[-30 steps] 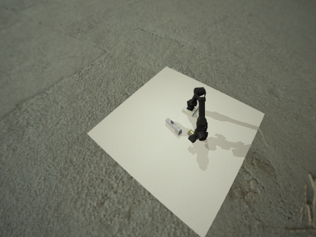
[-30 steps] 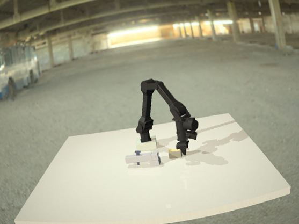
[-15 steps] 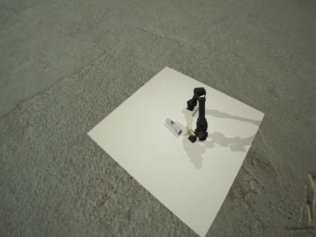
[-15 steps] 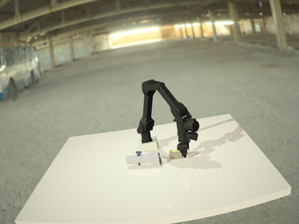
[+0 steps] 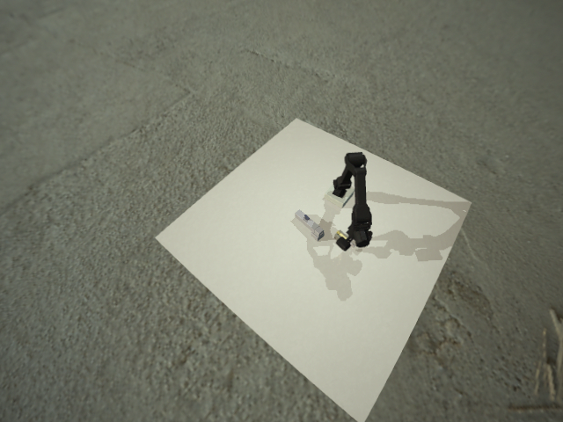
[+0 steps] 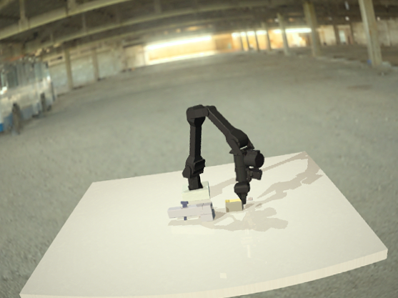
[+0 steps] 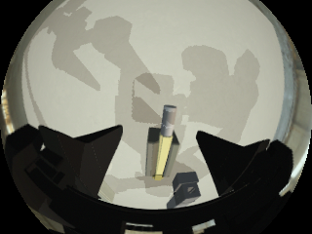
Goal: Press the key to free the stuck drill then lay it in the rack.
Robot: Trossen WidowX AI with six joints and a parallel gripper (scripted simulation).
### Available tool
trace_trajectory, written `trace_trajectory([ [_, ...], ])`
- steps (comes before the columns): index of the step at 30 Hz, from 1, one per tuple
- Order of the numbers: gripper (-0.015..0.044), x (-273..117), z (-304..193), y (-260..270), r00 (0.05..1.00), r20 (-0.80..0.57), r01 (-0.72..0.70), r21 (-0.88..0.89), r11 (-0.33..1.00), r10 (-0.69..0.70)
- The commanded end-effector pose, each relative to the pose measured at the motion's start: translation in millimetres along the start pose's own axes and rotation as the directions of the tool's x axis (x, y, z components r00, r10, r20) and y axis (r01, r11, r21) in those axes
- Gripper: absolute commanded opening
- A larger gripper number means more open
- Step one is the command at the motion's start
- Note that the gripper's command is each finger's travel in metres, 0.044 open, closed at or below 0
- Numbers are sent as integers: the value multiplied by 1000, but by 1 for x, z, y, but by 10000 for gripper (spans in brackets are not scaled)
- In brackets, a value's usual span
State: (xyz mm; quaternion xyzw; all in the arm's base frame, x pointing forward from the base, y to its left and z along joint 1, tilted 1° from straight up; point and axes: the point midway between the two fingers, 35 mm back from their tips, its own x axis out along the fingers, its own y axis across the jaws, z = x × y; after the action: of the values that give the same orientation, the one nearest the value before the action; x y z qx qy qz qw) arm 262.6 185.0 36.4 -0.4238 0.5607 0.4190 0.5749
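Observation:
The drill (image 5: 339, 234) (image 6: 231, 200) (image 7: 164, 152), yellow with a grey cylindrical end, lies along the top of the olive-grey rack (image 6: 233, 205) (image 7: 152, 152); the grey end sticks out past it. My gripper (image 7: 162, 132) is open and points down over the drill, one finger on each side, touching neither. In the exterior view the fingertips are at the rack's right end. The long pale lavender holder (image 5: 313, 226) (image 6: 195, 210) is separate, left of the rack. Its dark blue key (image 5: 306, 217) (image 6: 184, 203) passes through it, showing above and below. Exact seating of the drill is partly hidden.
The arm's pale base block (image 5: 337, 198) (image 6: 196, 194) stands behind the holder. The holder's dark end (image 7: 187, 181) is close to the rack in the wrist view. Everything stands on a white table top (image 5: 254, 204) (image 6: 130, 266). Arm shadows fall around the rack.

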Motion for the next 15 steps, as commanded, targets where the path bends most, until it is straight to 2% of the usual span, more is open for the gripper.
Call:
trace_trajectory([
  [1,440,-18,2,-2,1000,8,10,5,1000,-10],
  [10,440,-48,4,-4,1000,8,10,5,1000,-10],
  [13,440,-41,3,-5,1000,10,5,4,1000,-5],
  [15,440,-47,-1,-22,998,63,26,34,999,-28],
])
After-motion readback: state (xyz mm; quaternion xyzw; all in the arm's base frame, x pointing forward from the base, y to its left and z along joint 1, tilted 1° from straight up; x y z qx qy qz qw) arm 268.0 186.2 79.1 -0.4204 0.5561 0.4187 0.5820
